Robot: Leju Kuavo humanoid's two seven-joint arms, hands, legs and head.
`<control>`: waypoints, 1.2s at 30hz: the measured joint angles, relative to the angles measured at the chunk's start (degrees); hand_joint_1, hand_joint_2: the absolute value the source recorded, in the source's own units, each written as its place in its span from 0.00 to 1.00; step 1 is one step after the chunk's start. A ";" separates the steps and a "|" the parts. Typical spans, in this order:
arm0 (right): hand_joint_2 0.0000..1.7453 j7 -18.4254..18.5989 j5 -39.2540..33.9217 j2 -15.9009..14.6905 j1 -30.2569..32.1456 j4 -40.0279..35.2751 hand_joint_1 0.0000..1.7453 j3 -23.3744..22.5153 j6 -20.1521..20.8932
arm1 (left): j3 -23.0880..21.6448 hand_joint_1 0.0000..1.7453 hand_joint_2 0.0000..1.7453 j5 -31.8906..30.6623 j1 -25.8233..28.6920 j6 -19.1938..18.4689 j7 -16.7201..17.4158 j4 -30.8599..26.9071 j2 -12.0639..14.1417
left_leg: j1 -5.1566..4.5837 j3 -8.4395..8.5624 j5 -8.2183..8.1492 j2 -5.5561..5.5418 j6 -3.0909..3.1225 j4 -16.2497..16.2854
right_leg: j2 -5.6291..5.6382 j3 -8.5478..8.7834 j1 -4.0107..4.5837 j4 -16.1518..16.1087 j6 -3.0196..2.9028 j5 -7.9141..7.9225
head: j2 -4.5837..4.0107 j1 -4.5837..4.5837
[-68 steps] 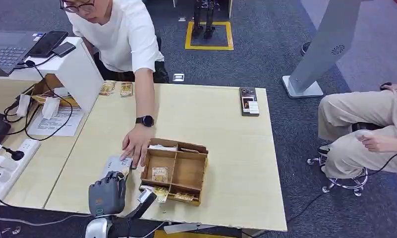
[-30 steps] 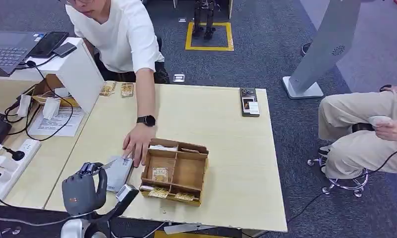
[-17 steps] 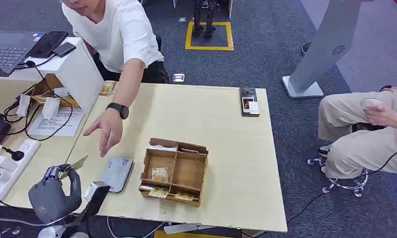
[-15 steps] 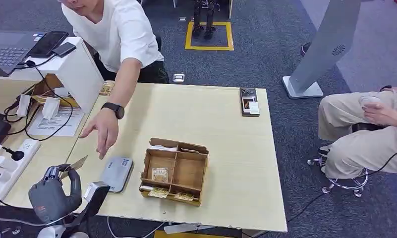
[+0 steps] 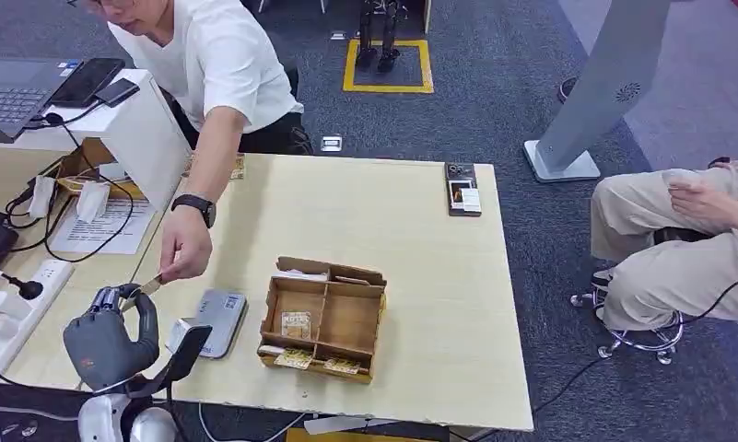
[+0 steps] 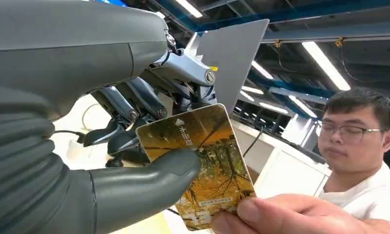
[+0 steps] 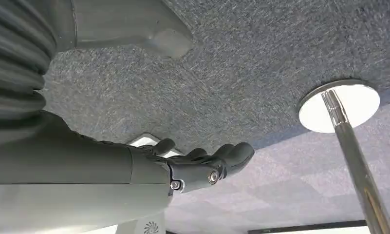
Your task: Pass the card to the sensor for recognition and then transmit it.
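Pinching a glossy rectangular card [image 6: 202, 161], grey left hand [image 5: 107, 341], person's fingers [image 6: 280, 217] gripping its edge, right hand [image 7: 202, 163] loosely spread

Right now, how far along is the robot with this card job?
The scanning step cannot be confirmed from this moment alone. In hand: the robot's left hand pinches the card beside the grey sensor, while a person's hand grips the card's other end. Left: the robot letting go so the handover finishes. Its right hand holds nothing.
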 joint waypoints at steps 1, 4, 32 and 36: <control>1.00 0.00 0.04 -0.02 -0.04 0.09 0.00 0.00 0.00 | 0.00 1.00 1.00 0.22 -0.31 0.00 0.20 0.63 0.00 | 0.00 0.00 0.00 0.00 0.00 0.00 | 0.01 -0.01 0.00 0.00 0.00 0.00 | 0.00 -0.02; 1.00 0.00 0.17 -0.02 -0.14 0.22 0.00 0.00 0.00 | 0.00 1.00 1.00 0.28 -0.74 0.00 0.33 1.77 0.02 | 0.00 -0.01 -0.01 0.04 0.00 0.00 | 0.07 -0.03 0.00 0.00 0.00 0.00 | 0.00 -0.02; 1.00 0.17 -1.12 -0.04 0.03 -0.70 0.00 0.00 -0.02 | -5.79 0.00 1.00 27.54 -2.48 -0.02 -14.60 3.87 -0.02 | -0.01 -0.08 -0.03 0.05 0.03 0.01 | 0.09 -0.04 0.00 0.00 0.00 0.01 | 0.00 -0.02; 1.00 0.17 -1.14 -0.04 0.14 -0.98 0.00 0.00 0.00 | -6.75 0.00 1.00 27.71 -2.61 -0.02 -14.60 3.78 -0.02 | 0.00 -0.08 -0.03 0.04 0.03 0.01 | 0.08 -0.04 0.00 0.00 0.00 0.00 | 0.00 0.00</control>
